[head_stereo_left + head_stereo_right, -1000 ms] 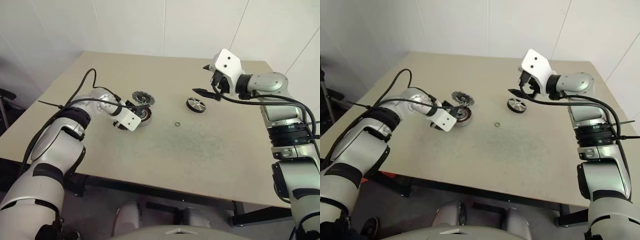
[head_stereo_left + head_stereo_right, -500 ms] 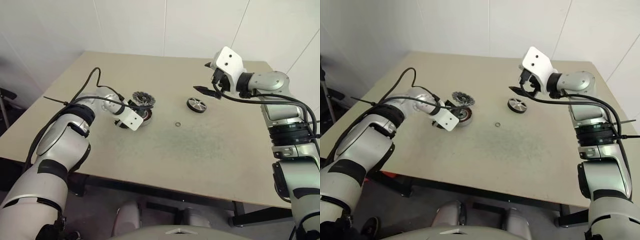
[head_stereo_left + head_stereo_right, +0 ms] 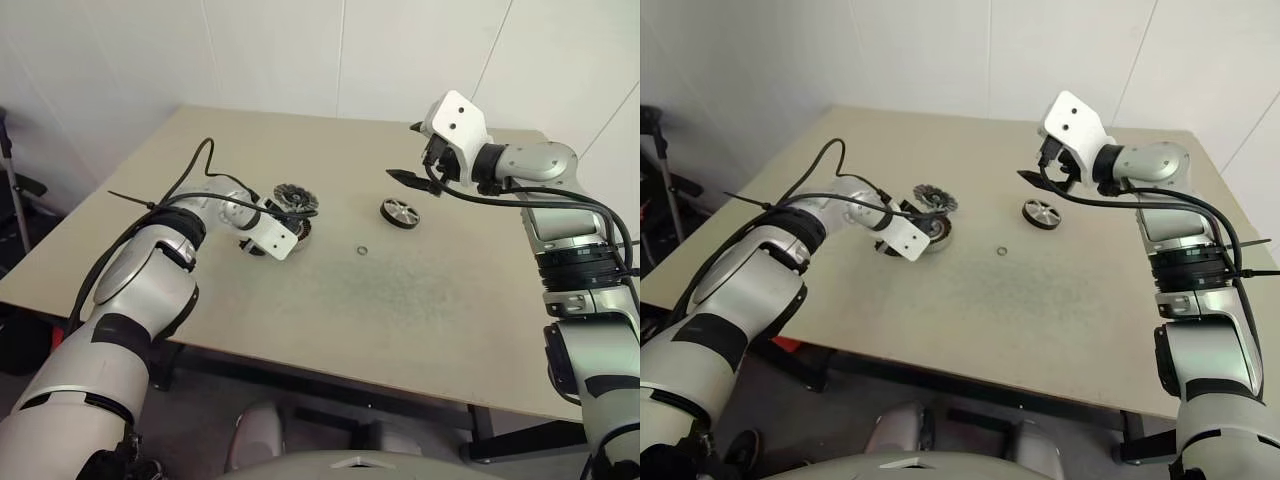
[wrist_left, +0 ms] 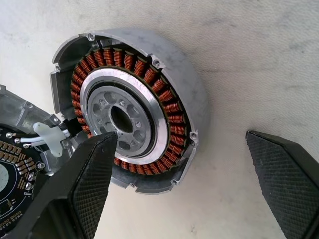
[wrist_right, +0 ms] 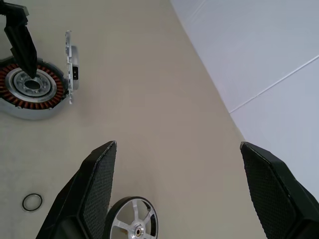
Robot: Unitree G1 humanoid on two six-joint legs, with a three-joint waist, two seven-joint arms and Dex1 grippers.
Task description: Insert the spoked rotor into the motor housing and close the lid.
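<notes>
The motor housing (image 4: 174,107), a silver cup with copper windings, lies at the table's left middle. The lid (image 3: 293,196) stands tilted at the housing's far edge, dark toothed face showing. My left gripper (image 4: 179,137) hangs open just above the housing. One finger (image 4: 92,174) is over the winding ring and the other is over bare table beside the rim. The spoked rotor (image 3: 400,212) lies flat to the right. My right gripper (image 3: 404,152) hovers open above and behind the rotor, holding nothing.
A tiny metal ring (image 3: 363,249) lies between housing and rotor, a little nearer me. The beige table (image 3: 420,310) has open surface toward its front edge. White walls stand close behind its far and left edges.
The camera view has shifted. My left gripper has edged rightward, further over the housing. The right gripper has stayed where it was, and nothing on the table has moved.
</notes>
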